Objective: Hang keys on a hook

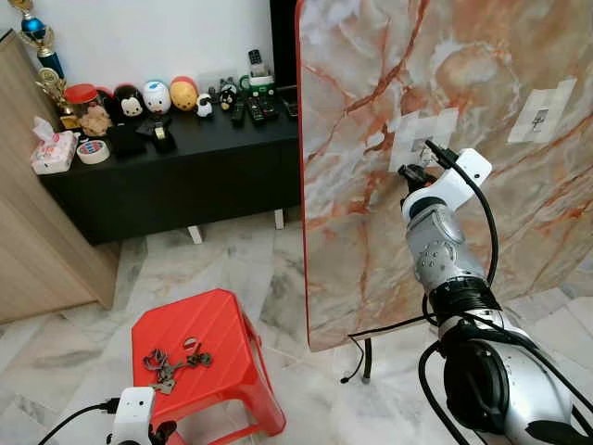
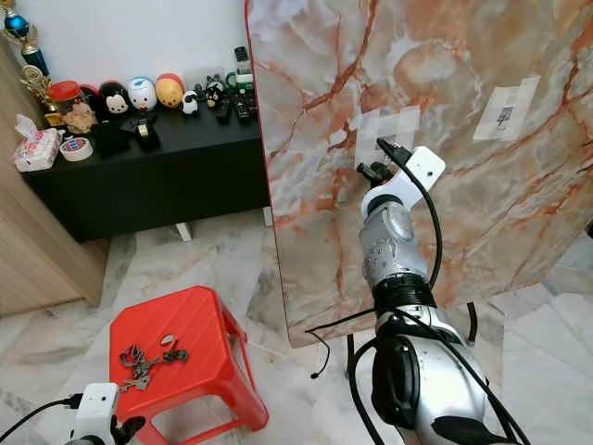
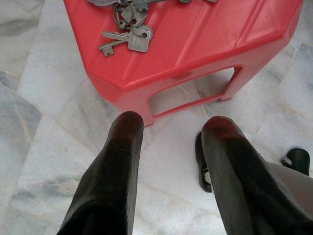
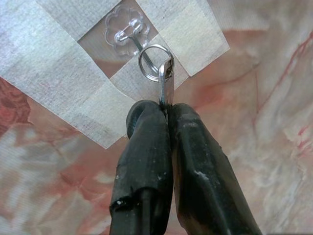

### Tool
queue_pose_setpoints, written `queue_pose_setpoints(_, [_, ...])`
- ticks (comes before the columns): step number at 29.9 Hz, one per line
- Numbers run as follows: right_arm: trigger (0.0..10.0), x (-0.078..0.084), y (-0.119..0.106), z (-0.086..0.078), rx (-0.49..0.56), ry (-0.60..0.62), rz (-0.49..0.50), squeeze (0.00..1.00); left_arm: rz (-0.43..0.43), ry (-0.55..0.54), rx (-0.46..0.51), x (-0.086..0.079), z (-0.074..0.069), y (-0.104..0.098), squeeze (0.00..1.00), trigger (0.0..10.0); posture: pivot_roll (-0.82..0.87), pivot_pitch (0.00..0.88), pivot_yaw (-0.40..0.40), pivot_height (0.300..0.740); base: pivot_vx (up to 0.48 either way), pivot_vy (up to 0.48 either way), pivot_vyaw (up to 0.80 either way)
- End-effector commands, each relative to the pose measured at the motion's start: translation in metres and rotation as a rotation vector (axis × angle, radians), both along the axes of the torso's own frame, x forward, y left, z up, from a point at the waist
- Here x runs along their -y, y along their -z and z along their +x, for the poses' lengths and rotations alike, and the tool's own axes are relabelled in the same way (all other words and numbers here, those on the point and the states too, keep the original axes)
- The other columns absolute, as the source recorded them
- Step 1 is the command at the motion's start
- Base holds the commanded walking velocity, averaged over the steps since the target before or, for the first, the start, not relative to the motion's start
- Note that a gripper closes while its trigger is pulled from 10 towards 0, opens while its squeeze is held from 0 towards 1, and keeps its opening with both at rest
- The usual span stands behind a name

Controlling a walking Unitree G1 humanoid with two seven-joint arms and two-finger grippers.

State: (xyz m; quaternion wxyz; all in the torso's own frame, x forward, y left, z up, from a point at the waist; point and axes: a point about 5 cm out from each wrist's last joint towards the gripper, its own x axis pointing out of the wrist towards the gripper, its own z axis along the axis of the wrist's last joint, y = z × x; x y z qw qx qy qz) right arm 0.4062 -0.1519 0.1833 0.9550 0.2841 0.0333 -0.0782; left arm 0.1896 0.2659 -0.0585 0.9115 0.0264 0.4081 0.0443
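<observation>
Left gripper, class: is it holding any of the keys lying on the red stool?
No: the left gripper hangs open over the floor in front of the red stool, while the keys lie untouched on top.

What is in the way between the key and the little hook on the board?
Nothing that I can see. The right gripper pinches the key, and its ring already lies against the clear hook taped to the marble board. Whether the ring is fully hooked, I cannot tell.
</observation>
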Motion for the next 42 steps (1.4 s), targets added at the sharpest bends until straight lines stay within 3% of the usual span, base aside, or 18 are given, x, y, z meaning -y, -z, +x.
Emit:
queue_pose_setpoints(1, [10.0, -0.001, -0.008, 0.003, 0.016, 0.003, 0.019, 0.00, 0.013, 0.002, -0.022, -0.005, -0.005, 0.001, 0.00, 10.0, 0.07, 0.038, 0.028, 0.740, 0.000, 0.000, 0.00])
queue_pose_setpoints(18, [10.0, -0.005, 0.003, 0.002, -0.060, 0.000, 0.137, 0.00, 0.004, 0.007, -0.025, -0.004, -0.005, 0.001, 0.00, 10.0, 0.07, 0.041, 0.026, 0.740, 0.000, 0.000, 0.00])
queue_pose_setpoints(28, [10.0, -0.006, 0.005, 0.002, -0.068, -0.005, 0.100, 0.00, 0.010, 0.009, -0.024, -0.005, -0.005, 0.001, 0.00, 10.0, 0.07, 0.043, 0.027, 0.740, 0.000, 0.000, 0.00])
queue_pose_setpoints(29, [10.0, -0.006, 0.004, 0.002, -0.061, -0.012, 0.091, 0.41, 0.012, 0.011, -0.025, -0.005, -0.005, 0.001, 0.00, 10.0, 0.07, 0.043, 0.027, 0.740, 0.000, 0.000, 0.00])
queue_pose_setpoints(30, [10.0, -0.006, 0.004, 0.002, -0.056, -0.017, 0.085, 0.41, 0.013, 0.012, -0.025, -0.005, -0.005, 0.001, 0.00, 10.0, 0.07, 0.043, 0.027, 0.740, 0.000, 0.000, 0.00])
queue_pose_setpoints(31, [10.0, -0.006, 0.003, 0.002, -0.050, -0.025, 0.073, 1.00, 0.013, 0.011, -0.025, -0.005, -0.005, 0.001, 0.00, 10.0, 0.07, 0.042, 0.026, 0.740, 0.000, 0.000, 0.00])
queue_pose_setpoints(42, [10.0, -0.003, 0.000, 0.001, -0.025, -0.014, 0.034, 1.00, 0.014, 0.012, -0.025, -0.005, -0.005, 0.001, 0.00, 10.0, 0.07, 0.054, 0.030, 0.740, 0.000, 0.000, 0.00])
